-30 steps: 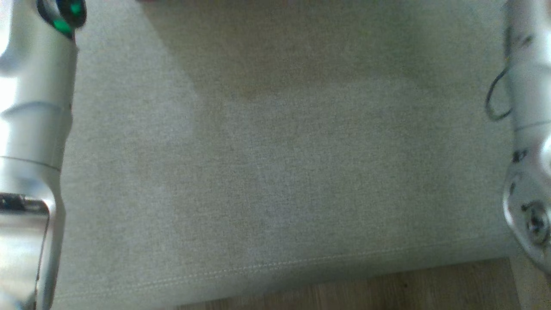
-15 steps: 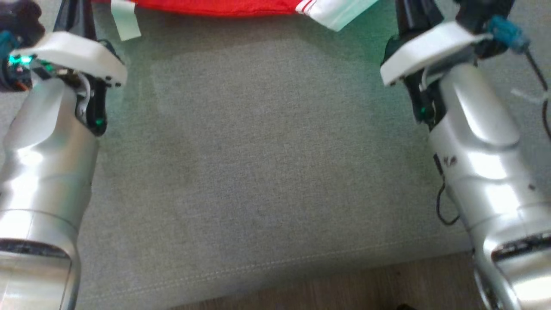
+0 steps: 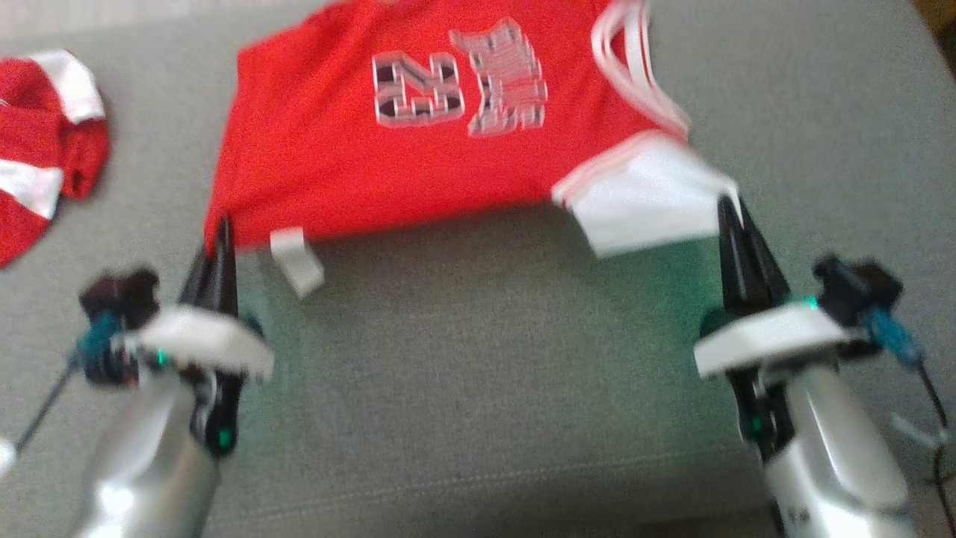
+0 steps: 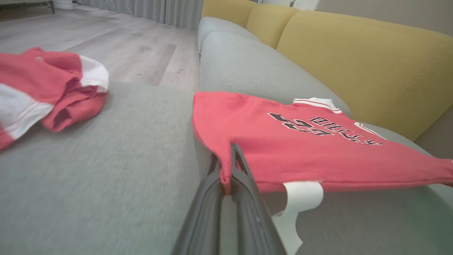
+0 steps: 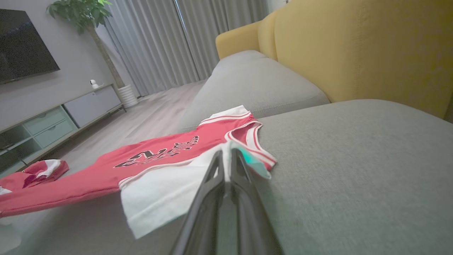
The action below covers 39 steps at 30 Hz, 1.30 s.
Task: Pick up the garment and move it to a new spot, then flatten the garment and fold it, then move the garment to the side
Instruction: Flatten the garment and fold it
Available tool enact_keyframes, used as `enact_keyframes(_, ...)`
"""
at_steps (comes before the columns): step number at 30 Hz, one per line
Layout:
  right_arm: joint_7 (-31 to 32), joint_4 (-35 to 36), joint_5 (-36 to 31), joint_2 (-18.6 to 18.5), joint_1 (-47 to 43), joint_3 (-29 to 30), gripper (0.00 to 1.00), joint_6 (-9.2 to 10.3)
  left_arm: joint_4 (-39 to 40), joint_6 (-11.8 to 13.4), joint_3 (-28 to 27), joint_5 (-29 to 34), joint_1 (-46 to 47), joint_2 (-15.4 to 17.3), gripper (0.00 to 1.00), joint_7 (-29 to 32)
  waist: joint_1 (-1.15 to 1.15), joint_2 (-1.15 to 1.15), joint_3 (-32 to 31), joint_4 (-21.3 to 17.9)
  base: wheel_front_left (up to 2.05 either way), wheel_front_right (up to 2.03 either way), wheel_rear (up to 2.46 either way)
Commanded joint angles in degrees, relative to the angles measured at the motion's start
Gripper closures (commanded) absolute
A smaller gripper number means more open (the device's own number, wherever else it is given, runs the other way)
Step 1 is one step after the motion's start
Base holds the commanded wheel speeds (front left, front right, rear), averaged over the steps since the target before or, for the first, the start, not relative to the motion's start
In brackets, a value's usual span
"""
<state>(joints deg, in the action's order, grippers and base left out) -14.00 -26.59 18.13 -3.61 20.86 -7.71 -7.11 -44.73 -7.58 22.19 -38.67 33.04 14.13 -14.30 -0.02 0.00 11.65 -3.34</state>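
The red jersey (image 3: 358, 149) lies in the top middle of the head view, on the grey sofa seat (image 3: 478, 388). Its near edge is held up off the seat. The left gripper (image 3: 222, 228) is pinched tight on the jersey's red lower left corner. The right gripper (image 3: 728, 213) is pinched tight on its white lower right corner. A white tag (image 3: 297, 261) hangs just beside the left gripper. A bunched red and white cloth (image 3: 37, 149) sits at the upper left.

Garment (image 3: 388, 142) lettering: smeared by motion blur in the head view (the word beside the numerals is unreadable).
Garment, far edge: cut off by the head view's top edge.
Left gripper (image 3: 222, 224) tips: buried in the red hem.
Right gripper (image 3: 728, 203) tips: partly covered by the white panel's corner.
Second red-and-white cloth (image 3: 37, 149): cropped at the left edge.
White tag (image 4: 300, 198) print: too small to read.
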Motion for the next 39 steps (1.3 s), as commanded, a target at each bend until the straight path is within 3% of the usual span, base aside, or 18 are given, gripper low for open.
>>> enact_keyframes(1,1.49,5.89,0.07,0.73,-4.12,0.29,1.0,-0.37,4.62,0.4,-2.45,-0.99,-4.05,3.14,1.0,-0.69,0.02,0.0,-5.96,1.27,0.0,0.0,0.0)
enact_keyframes(6,5.78,15.09,-0.17,0.73,-14.42,2.64,1.0,-0.37,12.13,2.83,-2.55,-1.65,-13.89,4.46,1.0,-0.11,0.02,0.0,-9.85,1.77,0.0,0.0,0.0)
enact_keyframes(13,15.41,33.72,-1.7,0.73,-30.2,5.49,1.0,-0.37,29.19,9.67,-2.47,-2.57,-29.27,6.25,1.0,3.7,0.02,0.0,-12.98,2.05,0.0,0.0,0.0)
enact_keyframes(14,18.04,38.33,-2.12,0.73,-33.45,6.34,1.0,-0.37,34.11,11.54,-2.54,-2.89,-32.63,6.95,1.0,5.28,0.02,0.0,-13.13,1.98,0.0,0.0,0.0)
enact_keyframes(18,21.68,43.27,-2.2,0.73,-36.87,7.04,1.0,-0.37,41.69,14.57,-2.55,-3.02,-37.16,8.73,1.0,8.58,0.02,0.0,-12.99,1.94,0.0,0.0,0.0)
enact_keyframes(25,23.76,39.78,-1.64,0.73,-35.17,5.7,1.0,-0.37,44.84,16.47,-1.16,-3.27,-38.01,8.96,1.0,12.62,0.02,0.0,-12.22,2.39,0.0,0.0,0.0)
enact_keyframes(31,27.27,33.31,-4.86,0.73,-28.38,4.53,1.0,-0.37,42.83,14.61,1.7,-4.65,-34.51,8.51,1.0,18.22,0.02,0.0,-11.7,2.98,0.0,0.0,0.0)
enact_keyframes(39,34.63,22.39,-8.25,0.1,-15.04,3.54,1.0,-0.37,35.39,13.68,2.28,-5.35,-23.26,7.01,1.0,23.38,0.02,0.0,-11.55,4.09,0.0,0.0,0.0)
